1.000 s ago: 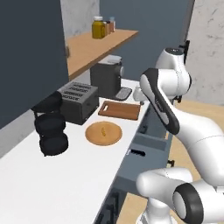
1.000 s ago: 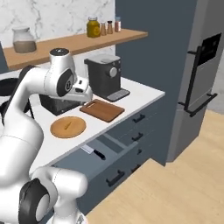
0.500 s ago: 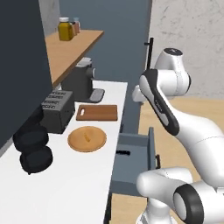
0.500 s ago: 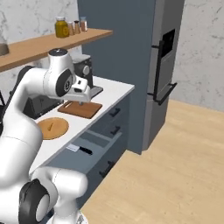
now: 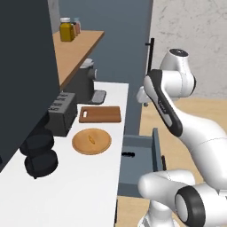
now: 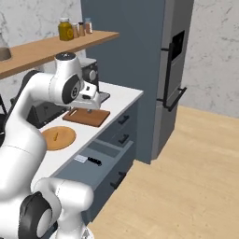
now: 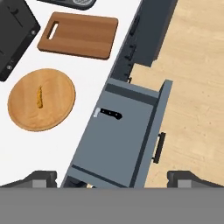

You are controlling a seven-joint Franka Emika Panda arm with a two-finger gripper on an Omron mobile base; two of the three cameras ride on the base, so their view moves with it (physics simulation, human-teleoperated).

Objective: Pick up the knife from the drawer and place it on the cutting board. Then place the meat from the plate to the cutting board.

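The slate blue-grey drawer [image 7: 131, 144] stands pulled open, and the knife [image 7: 108, 113] lies inside it near its back left, dark handle toward the right. My gripper [image 7: 116, 180] hangs open high above the drawer, fingertips [image 7: 41, 178] wide apart, holding nothing. On the white counter, the reddish-brown cutting board [image 7: 78, 35] lies bare, slot at its left end. The round tan plate [image 7: 41, 99] beside it carries the small orange-brown meat [image 7: 39, 97]. From the base I see the drawer [image 6: 100, 161], knife [image 6: 91, 160], plate [image 5: 91, 141], board [image 5: 100, 114] and gripper [image 6: 89, 103].
A dark toaster [image 5: 60, 114] stands left of the board, and a coffee machine [image 5: 86, 82] behind it. Black pots [image 5: 40, 155] sit left of the plate. A wooden shelf [image 5: 73, 48] with jars overhangs the counter. A tall blue-grey cabinet with black bar handle [image 6: 170, 93] rises at the right, wooden floor beyond.
The whole picture has shifted in both base views, so the base has turned to the right. The arm keeps its pose above the open drawer; the things have not moved.
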